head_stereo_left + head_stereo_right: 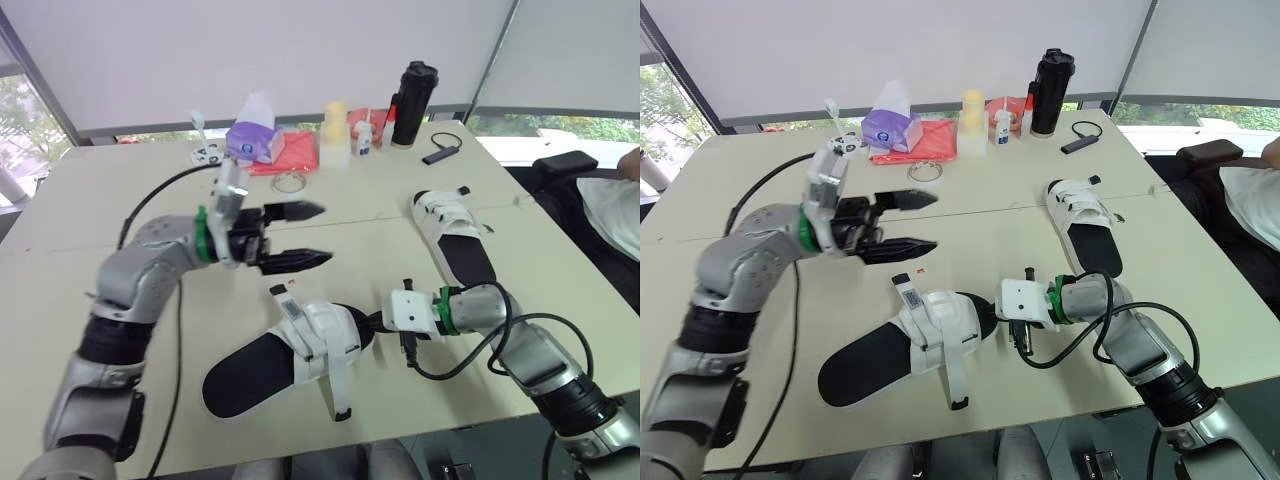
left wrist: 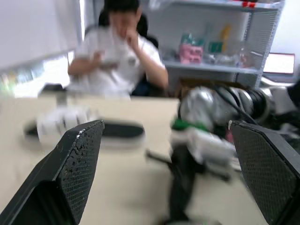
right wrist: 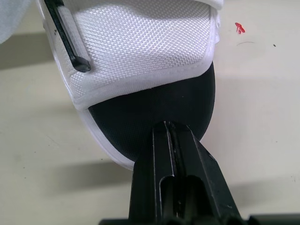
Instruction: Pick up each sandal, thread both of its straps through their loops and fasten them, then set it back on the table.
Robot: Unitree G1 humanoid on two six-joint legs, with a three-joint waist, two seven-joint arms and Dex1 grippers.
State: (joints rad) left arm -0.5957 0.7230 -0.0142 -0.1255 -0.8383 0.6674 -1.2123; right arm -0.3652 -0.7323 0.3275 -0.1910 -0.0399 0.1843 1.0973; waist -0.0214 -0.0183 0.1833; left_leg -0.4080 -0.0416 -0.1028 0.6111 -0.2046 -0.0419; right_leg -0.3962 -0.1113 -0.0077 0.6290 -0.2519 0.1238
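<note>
While your left gripper (image 1: 305,236) hangs above the table (image 1: 80,200) with its two black fingers spread wide and nothing between them, your right gripper (image 1: 372,325) sits low at the toe of the near sandal (image 1: 262,365). Its fingers are pressed together with only a thin slit between them. In the right wrist view you can see their tips over the edge of the black footbed, just short of the white woven upper. They lie side by side against the sole, not clamped around it. The near sandal lies flat close to the table's front edge, toe toward your right arm and heel toward your left. One white strap (image 1: 337,385) trails loose toward the table edge, and a second, tagged strap (image 1: 290,305) sticks up on the far side. The other sandal (image 1: 462,250) rests flat farther back on your right, well apart from both grippers.
</note>
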